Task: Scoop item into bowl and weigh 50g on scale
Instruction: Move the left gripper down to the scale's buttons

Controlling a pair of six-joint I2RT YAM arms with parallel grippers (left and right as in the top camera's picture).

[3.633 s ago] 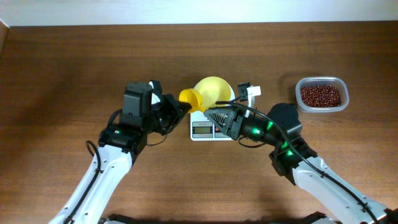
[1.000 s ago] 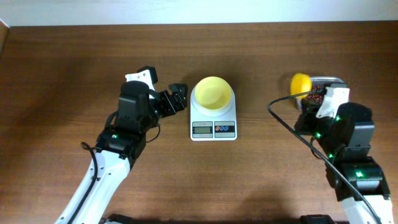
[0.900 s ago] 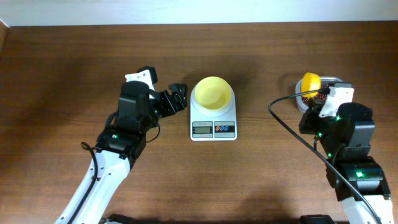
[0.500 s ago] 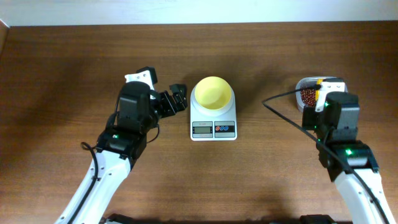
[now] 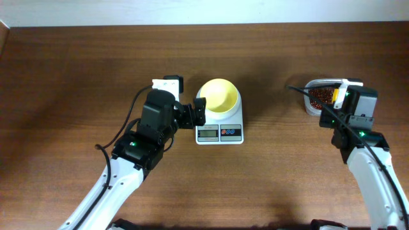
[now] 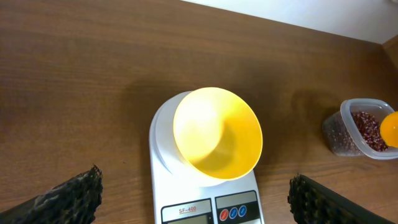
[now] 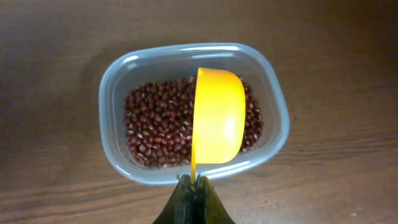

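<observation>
Beans (image 7: 155, 134) lie in the clear container (image 7: 109, 93), upper right of the overhead frame. Bowl (image 5: 220, 96) on scale (image 5: 219, 133) at centre is empty. Right claw (image 7: 194, 190) is pinched on the scoop (image 7: 217, 118) handle above the beans: scooping step. Next move: dip, fill, carry to the bowl. Left claw (image 5: 199, 112) is wide and empty beside the scale.

Pale yellow is being shown by the bowl (image 6: 214, 134), white by the scale (image 6: 163, 134), red and blue by its buttons (image 6: 233, 213). Dark reddish-brown is being shown by the beans (image 7: 155, 130), clear plastic by the container (image 7: 112, 81), orange-yellow by the scoop (image 7: 217, 118), brown wood grain by the table (image 5: 77, 64).
</observation>
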